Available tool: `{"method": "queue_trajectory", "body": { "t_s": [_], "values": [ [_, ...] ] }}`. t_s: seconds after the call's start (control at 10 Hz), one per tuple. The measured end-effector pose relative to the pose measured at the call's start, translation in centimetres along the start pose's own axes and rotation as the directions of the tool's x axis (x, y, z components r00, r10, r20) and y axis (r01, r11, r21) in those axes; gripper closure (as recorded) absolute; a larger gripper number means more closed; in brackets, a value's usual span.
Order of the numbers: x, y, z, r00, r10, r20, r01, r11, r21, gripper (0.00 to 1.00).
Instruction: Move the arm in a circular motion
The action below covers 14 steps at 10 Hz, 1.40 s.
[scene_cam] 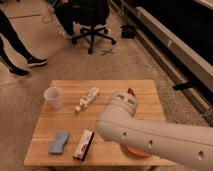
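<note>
Going from the left, a clear plastic cup (53, 96) is standing upright on the pale wooden tabletop (65, 120); a blue folded cloth (59, 142) is lying near the front edge, with a flat red-and-white packet (84, 145) just beside it; a white bottle (87, 98) is lying on its side further back. The thick cream-white tubular arm (155, 135) is reaching in from the right over the tabletop's right half, its rounded end pointing toward the centre. The tool is not showing here, so I cannot tell whether it is wide or narrow. I am judging the circling as under way; the next sweep is calling for height, since bottle and packet are sitting near the arm's end, and an orange dish (135, 151) is lying partly hidden beneath it.
</note>
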Motion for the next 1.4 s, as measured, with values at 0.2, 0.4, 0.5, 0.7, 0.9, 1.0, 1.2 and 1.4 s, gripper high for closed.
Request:
{"method": "queue_trajectory", "body": {
  "t_s": [0.2,0.4,0.5,0.7,0.9,1.0,1.2,1.4],
  "values": [
    [1.1,-0.2,-0.3,0.999,0.04,0.0,-0.04,0.999,0.009,0.55],
    [0.7,-0.5,-0.3,0.997,0.077,-0.01,-0.077,0.997,0.021,0.55],
    [1.2,-0.7,-0.3,0.996,0.092,-0.009,-0.092,0.995,0.024,0.55],
    [4.0,-0.8,-0.1,0.996,0.086,-0.02,-0.086,0.996,0.022,0.55],
    [5.6,-1.9,0.0,0.992,0.122,-0.018,-0.121,0.992,0.025,0.55],
    [6.0,-2.0,-0.4,0.99,0.137,-0.017,-0.137,0.99,0.03,0.55],
    [9.2,-2.3,-0.1,0.988,0.156,-0.015,-0.156,0.987,0.031,0.55],
    [12.3,-1.7,-0.8,0.985,0.171,-0.025,-0.17,0.985,0.042,0.55]
  ]
}}
